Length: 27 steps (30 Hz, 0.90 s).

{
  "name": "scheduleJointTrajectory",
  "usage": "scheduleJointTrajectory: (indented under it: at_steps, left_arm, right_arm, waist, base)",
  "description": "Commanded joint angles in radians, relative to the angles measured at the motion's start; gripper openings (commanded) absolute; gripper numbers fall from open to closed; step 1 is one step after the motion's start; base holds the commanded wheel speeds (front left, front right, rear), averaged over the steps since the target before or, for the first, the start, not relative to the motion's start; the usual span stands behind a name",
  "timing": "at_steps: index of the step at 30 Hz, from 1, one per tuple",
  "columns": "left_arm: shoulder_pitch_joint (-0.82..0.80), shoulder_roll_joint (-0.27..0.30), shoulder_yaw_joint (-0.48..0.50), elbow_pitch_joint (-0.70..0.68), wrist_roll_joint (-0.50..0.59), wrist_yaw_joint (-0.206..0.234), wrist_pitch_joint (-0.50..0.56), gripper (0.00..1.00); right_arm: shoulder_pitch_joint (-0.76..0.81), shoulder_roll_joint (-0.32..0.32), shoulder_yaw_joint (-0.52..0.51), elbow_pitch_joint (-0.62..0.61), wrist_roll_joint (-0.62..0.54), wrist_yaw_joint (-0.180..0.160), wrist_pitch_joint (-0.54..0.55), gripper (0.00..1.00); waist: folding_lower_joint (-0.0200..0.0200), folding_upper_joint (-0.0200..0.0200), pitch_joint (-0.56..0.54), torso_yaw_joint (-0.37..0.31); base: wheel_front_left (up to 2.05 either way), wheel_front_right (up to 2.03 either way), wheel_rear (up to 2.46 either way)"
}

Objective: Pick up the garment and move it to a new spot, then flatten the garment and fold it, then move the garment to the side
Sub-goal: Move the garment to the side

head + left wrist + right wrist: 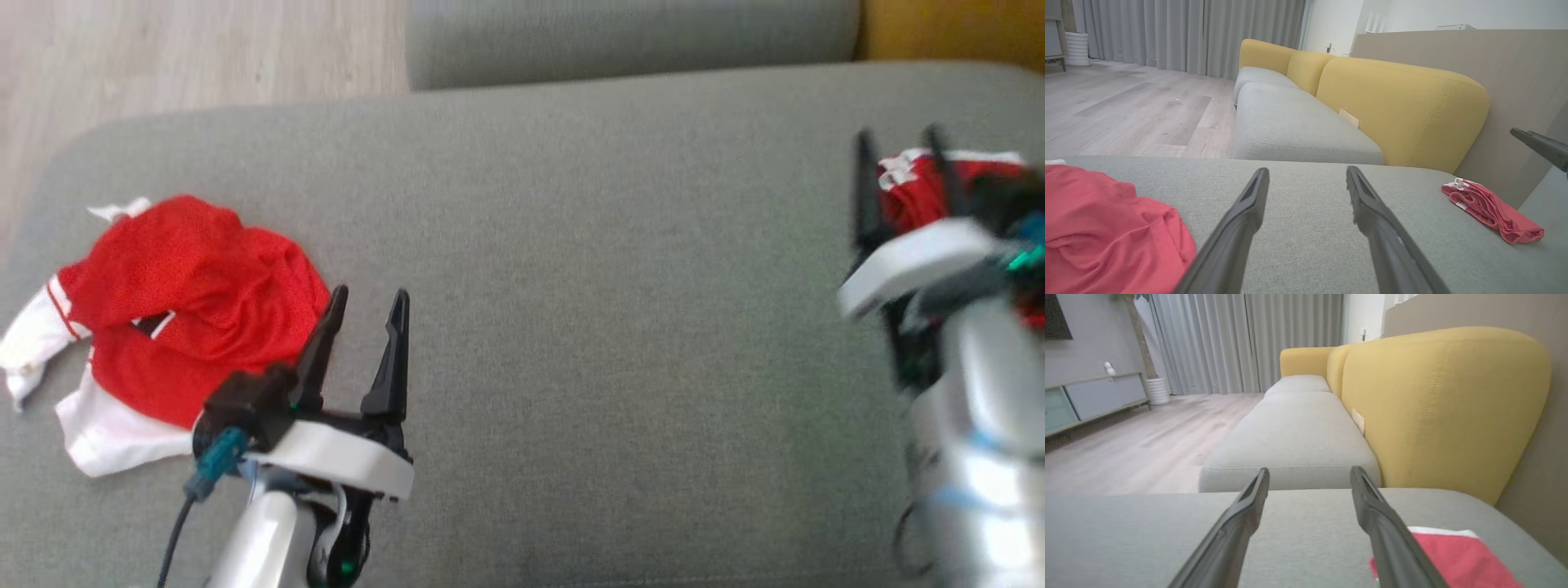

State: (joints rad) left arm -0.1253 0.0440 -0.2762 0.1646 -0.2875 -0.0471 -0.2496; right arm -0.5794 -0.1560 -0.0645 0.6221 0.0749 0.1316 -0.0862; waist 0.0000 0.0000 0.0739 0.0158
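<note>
Head view: noting red-and-white jersey (188, 302) lying crumpled at left of sofa cushion (612, 286), just beside left tool (369, 292), gaping, empty. Finding right tool (896, 135) likewise spread, gripping nothing, by folded red garment (908, 192) at far right. Judging that piece finished, everything pending for jersey.

Red mesh jersey (196, 302), white sleeves and hem: crumpled heap, left end of grey cushion (612, 327). Second red-and-white garment (1490, 210): folded small, far right edge.
</note>
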Motion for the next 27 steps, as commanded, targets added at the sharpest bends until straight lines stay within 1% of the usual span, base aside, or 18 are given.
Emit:
scheduleJointTrajectory:
  at_steps: [1, 5, 9, 12, 18, 21, 27]
  left_arm:
    - [-0.009, 0.006, 0.042, -0.038, -0.007, 0.006, -0.012, 1.00]
    - [0.020, 0.006, 0.052, -0.038, -0.005, 0.004, -0.012, 1.00]
    - [0.046, 0.006, 0.054, -0.040, -0.002, 0.005, -0.012, 1.00]
    - [0.068, 0.006, 0.056, -0.039, -0.002, 0.008, -0.012, 1.00]
    - [0.105, 0.006, 0.063, -0.039, -0.002, 0.009, -0.012, 1.00]
    - [0.125, 0.006, 0.068, -0.042, -0.005, 0.011, -0.012, 1.00]
    - [0.139, 0.006, 0.062, -0.044, -0.008, 0.017, -0.012, 1.00]
  right_arm:
    - [0.045, 0.044, 0.032, -0.084, 0.025, -0.001, 0.003, 1.00]
    - [0.168, 0.092, 0.066, -0.180, 0.058, -0.001, -0.004, 1.00]
    - [0.281, 0.104, 0.088, -0.243, 0.074, -0.001, -0.037, 1.00]
    - [0.348, 0.105, 0.109, -0.267, 0.098, -0.001, -0.077, 1.00]
    - [0.424, 0.105, 0.129, -0.293, 0.139, -0.001, -0.126, 1.00]
    - [0.453, 0.106, 0.141, -0.308, 0.130, -0.001, -0.144, 1.00]
    - [0.487, 0.106, 0.131, -0.319, 0.137, -0.001, -0.161, 1.00]
  waist:
    - [0.0000, 0.0000, -0.040, 0.002]
    - [0.0000, 0.0000, -0.067, 0.007]
    - [0.0000, 0.0000, -0.083, 0.012]
    - [0.0000, 0.0000, -0.092, 0.015]
    - [0.0000, 0.0000, -0.106, 0.015]
    - [0.0000, 0.0000, -0.113, 0.012]
    - [0.0000, 0.0000, -0.122, 0.015]
  base:
    - [0.00, 0.00, 0.00]
    - [0.00, 0.00, 0.00]
    - [0.00, 0.00, 0.00]
    - [0.00, 0.00, 0.00]
    - [0.00, 0.00, 0.00]
    - [0.00, 0.00, 0.00]
    - [0.00, 0.00, 0.00]
